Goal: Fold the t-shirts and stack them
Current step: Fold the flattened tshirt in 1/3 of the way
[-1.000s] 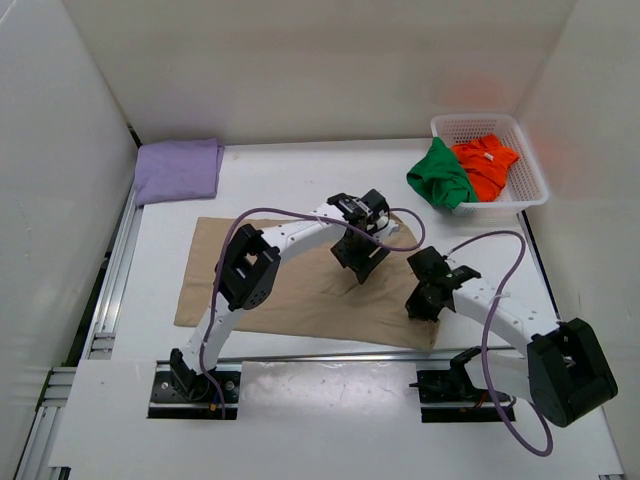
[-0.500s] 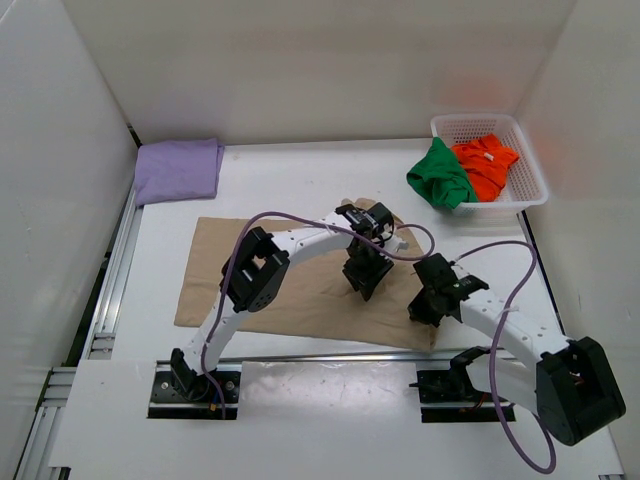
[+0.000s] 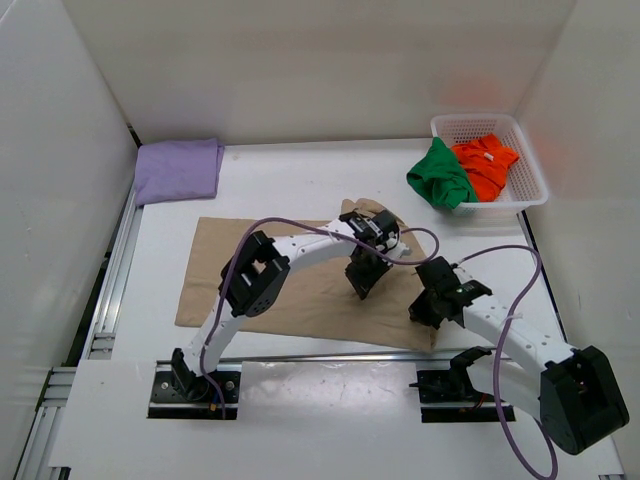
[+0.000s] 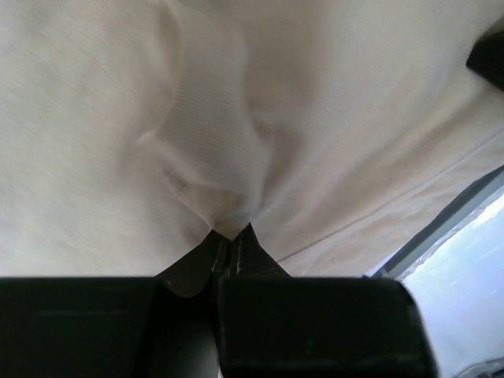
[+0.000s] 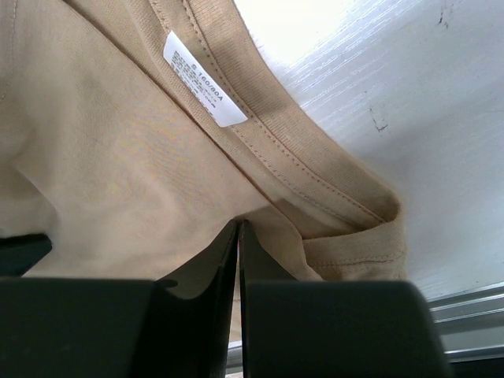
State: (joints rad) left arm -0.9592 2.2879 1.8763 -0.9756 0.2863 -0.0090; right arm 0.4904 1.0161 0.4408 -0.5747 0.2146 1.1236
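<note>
Top external shows the tan t-shirt [image 3: 280,290] spread mid-tabletop [image 3: 300,180], yet hides any grip on it. Left wrist alone reveals the left pincer [image 4: 231,240] closed, pinching a pucker of the cloth. Right wrist shows the right pincer [image 5: 238,236] clamping its neck edge near a white label [image 5: 203,79].

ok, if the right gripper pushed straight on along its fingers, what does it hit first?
The tan t-shirt: the right gripper is shut on its fabric, so cloth sits right at the tips. The white table probably lies just beneath, depth unclear.
</note>
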